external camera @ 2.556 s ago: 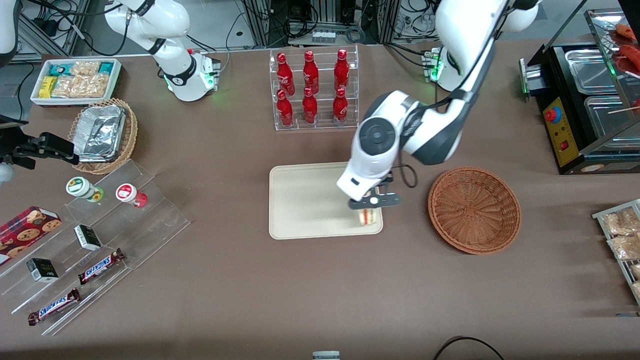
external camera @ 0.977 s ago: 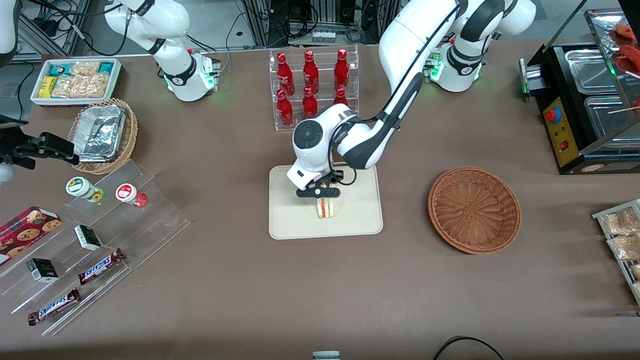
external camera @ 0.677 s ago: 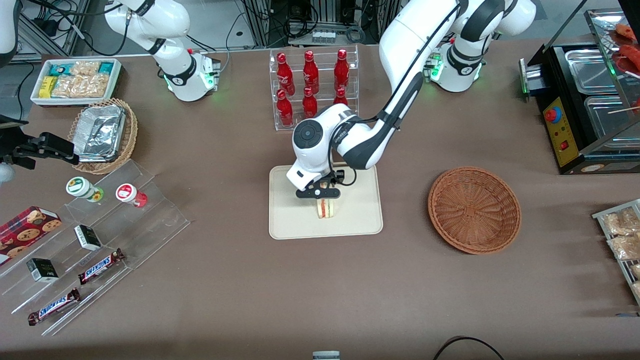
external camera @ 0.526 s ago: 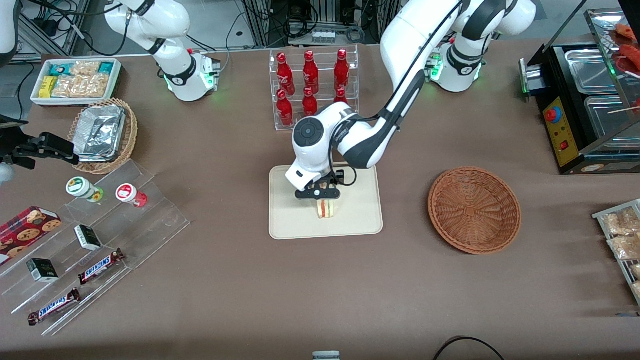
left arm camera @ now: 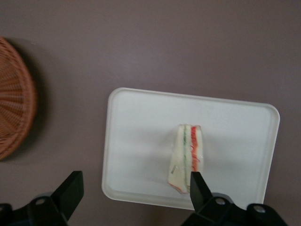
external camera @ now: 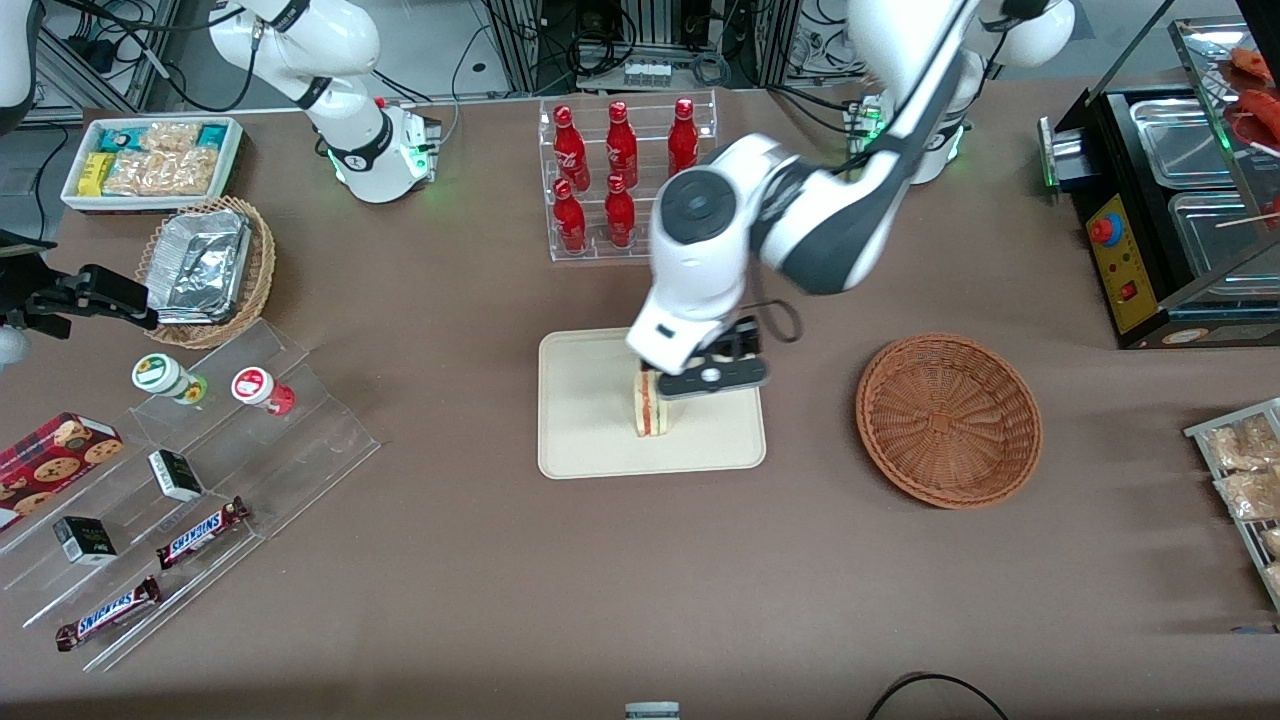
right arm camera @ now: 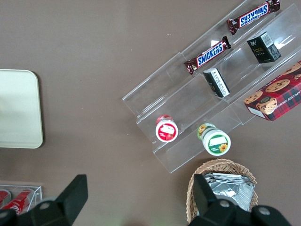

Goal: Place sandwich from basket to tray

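Released since half a second ago, the small triangular white-bread sandwich [external camera: 650, 408] [left arm camera: 187, 159] with red and green filling stands on edge on the flat cream rectangular tray [external camera: 585, 440] [left arm camera: 136, 141]. Having risen above it, the left arm's pincer [external camera: 712, 375] [left arm camera: 134, 190] hangs wide open, gripping nothing. Toward the working arm's end of the brown counter [external camera: 500, 580] sits the round reddish-brown wicker basket [external camera: 948, 420] [left arm camera: 14, 99].

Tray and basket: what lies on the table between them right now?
Nothing; in the front view only bare brown tabletop separates the tray from the basket. The open gripper hangs above the tray beside the sandwich, not over that stretch.
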`<action>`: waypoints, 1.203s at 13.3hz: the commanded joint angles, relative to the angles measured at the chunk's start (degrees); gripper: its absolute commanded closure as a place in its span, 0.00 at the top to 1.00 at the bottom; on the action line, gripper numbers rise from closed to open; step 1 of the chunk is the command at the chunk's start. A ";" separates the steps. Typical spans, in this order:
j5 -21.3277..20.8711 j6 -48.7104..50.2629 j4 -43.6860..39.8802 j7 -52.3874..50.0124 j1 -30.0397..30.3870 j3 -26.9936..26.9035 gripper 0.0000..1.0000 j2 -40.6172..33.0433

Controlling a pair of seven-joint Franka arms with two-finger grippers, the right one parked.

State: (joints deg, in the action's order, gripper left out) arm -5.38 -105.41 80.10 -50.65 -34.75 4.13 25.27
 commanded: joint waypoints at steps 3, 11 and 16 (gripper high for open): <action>3.86 7.48 1.82 6.15 9.50 0.53 1.00 -8.65; 4.68 22.95 3.22 32.16 24.44 0.36 1.00 -19.29; 3.89 27.27 5.32 42.30 32.09 0.36 1.00 -23.42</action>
State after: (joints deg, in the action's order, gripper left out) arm -1.61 -78.53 82.31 -9.85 -4.47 3.79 4.65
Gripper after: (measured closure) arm 0.000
